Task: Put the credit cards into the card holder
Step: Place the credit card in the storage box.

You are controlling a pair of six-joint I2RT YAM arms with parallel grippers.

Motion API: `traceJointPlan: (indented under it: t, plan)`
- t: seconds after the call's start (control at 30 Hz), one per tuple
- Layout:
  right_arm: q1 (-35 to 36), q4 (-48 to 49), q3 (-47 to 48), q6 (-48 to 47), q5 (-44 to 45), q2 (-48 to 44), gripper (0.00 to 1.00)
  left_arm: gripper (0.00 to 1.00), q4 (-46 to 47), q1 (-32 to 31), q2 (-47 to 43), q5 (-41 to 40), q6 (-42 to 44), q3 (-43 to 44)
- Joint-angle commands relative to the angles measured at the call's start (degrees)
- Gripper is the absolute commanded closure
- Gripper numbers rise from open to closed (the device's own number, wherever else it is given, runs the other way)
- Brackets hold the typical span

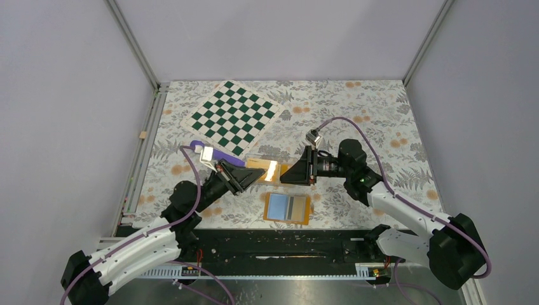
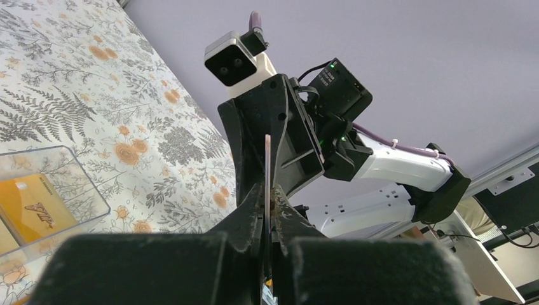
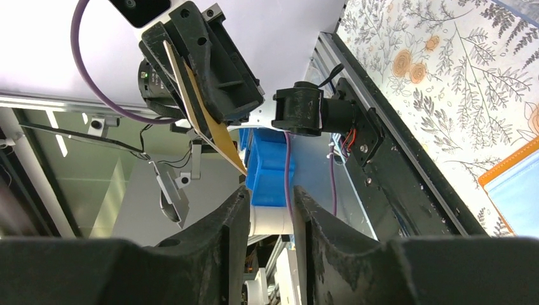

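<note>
2 grippers face each other above the middle of the table (image 1: 356, 127). The left gripper (image 1: 259, 173) is pinched tight on a gold credit card (image 1: 271, 169), whose free end points right toward the right gripper (image 1: 283, 178). That gripper's jaws stand parted by the card's tip, gripping nothing. The card holder (image 1: 287, 208) lies unfolded on the table, near of both grippers and below them, touching neither.

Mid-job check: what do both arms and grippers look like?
Both arms match: white shells on the left arm and right arm, black joints, black wedge-shaped left gripper and right gripper. A purple cable loops along each; a small white camera tops each wrist.
</note>
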Motion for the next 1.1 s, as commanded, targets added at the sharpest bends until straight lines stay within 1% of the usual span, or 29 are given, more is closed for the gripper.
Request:
traceJointPlan:
  t: [0.0,0.1,0.2,0.33,0.47,0.57,0.63,0.77,0.8,0.87,0.97,1.07]
  plan:
    - [0.3,6.3,-0.1,1.1,-1.5,0.6,0.63,1.0,4.9,0.2,-0.5,-0.7,-1.0,-0.6]
    - [0.3,5.8,0.4,0.9,-1.9,1.0,0.63,1.0,4.2,0.2,-0.8,-1.2,-1.2,-0.5]
    - [0.2,3.2,1.6,-0.2,-1.7,1.2,0.63,1.0,2.5,0.3,-0.9,-2.6,-1.5,0.1]
    - [0.7,1.2,2.4,0.5,0.4,1.2,0.63,1.0,-4.9,0.2,-0.8,-6.1,-1.0,3.1]
    - [1.8,2.1,2.4,3.3,4.4,1.6,0.59,1.0,-12.1,0.2,-0.4,-10.6,-0.3,6.0]
    - [3.4,3.6,2.6,5.1,7.5,2.7,0.54,1.0,-15.4,0.2,-0.3,-13.7,-1.0,7.1]
    - [4.7,4.7,3.2,6.3,9.4,3.9,0.53,1.0,-16.6,0.2,-0.2,-15.4,-1.9,7.4]
    - [7.5,6.7,5.0,7.7,12.6,6.4,0.57,1.0,-19.1,0.2,-0.2,-17.7,-3.9,7.7]
    - [8.1,6.8,5.6,7.8,13.4,6.9,0.6,1.0,-19.6,0.3,-0.2,-18.3,-4.3,7.8]
    - [8.9,6.2,6.8,7.6,14.9,7.9,0.61,1.0,-20.1,0.2,-0.2,-19.0,-5.2,7.6]
    - [9.7,3.6,8.7,7.0,16.8,9.1,0.61,1.0,-20.1,0.2,-0.2,-19.5,-6.0,7.3]
    - [10.6,-3.5,11.4,4.1,19.0,9.5,0.61,1.0,-21.0,0.3,-0.2,-20.0,-6.5,7.3]
